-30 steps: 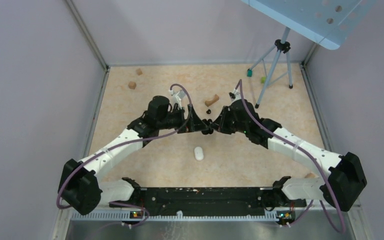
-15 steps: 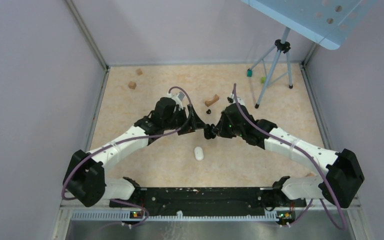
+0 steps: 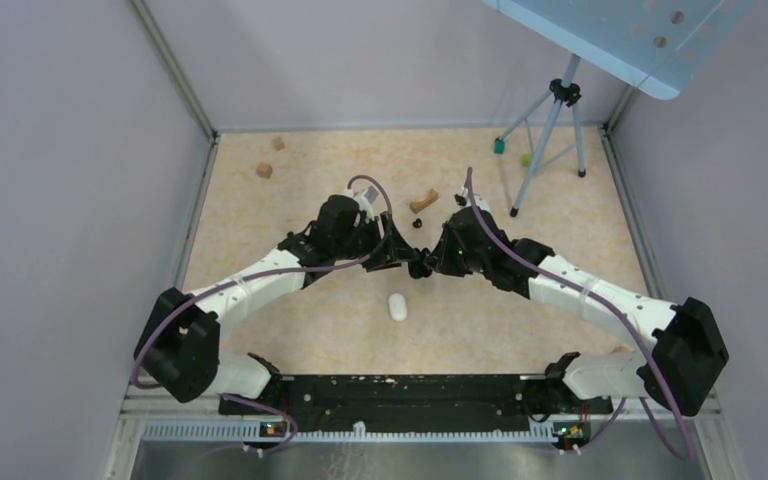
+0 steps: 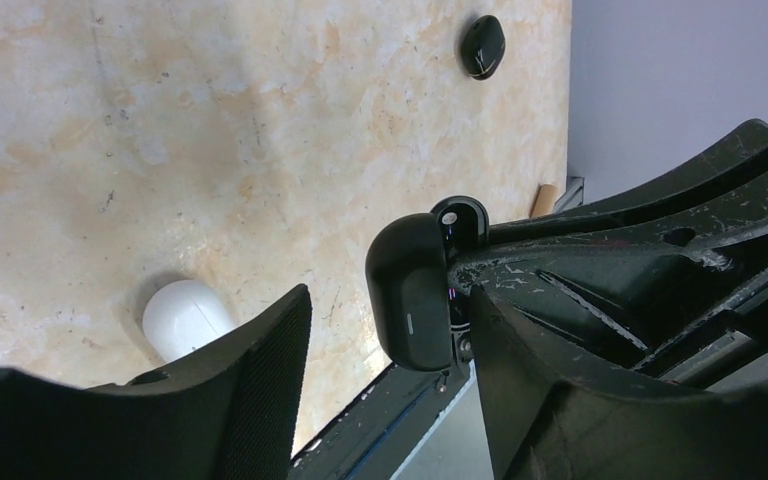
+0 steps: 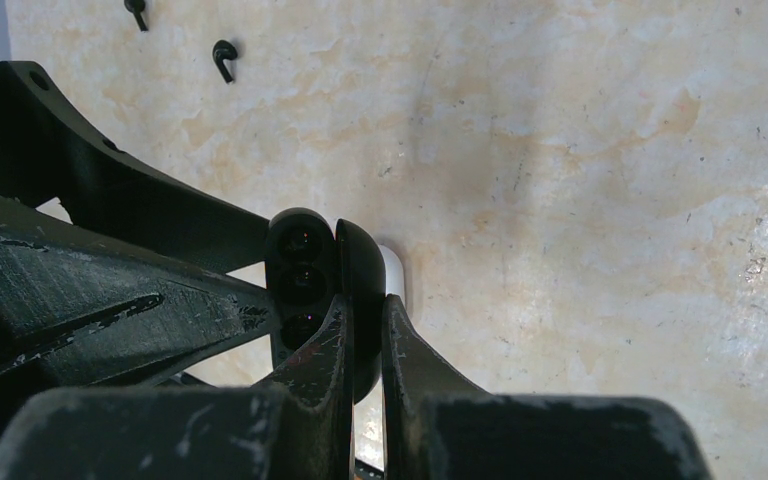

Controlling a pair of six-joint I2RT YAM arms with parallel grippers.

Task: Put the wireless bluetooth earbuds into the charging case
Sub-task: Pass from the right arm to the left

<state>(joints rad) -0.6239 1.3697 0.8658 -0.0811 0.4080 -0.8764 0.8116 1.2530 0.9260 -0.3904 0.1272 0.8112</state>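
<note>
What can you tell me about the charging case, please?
The charging case is small, rounded, black and plastic-looking, hinged open so that glossy wells show in one half. The right gripper pinches the other half and holds it clear of the table, between the arms. The left gripper is open, its fingers flanking the case; whether they touch it is unclear.

2 robot arms [image 3: 250, 285] [image 3: 590, 295]. 1 black charging case [image 4: 410, 295]. 1 white oval capsule [image 3: 397, 306]. 1 black earbud [image 4: 482, 46]. 2 small black hooked pieces [image 5: 222, 58] [image 5: 136, 10]. 4 wooden bits: 2 cubes [image 3: 278, 143] [image 3: 264, 170], 1 curved piece [image 3: 422, 201], 1 scrap [image 3: 618, 350]. 1 tripod [image 3: 564, 92]. 1 teal block [image 3: 499, 146]. 1 yellow-green block [image 3: 526, 158].
</note>
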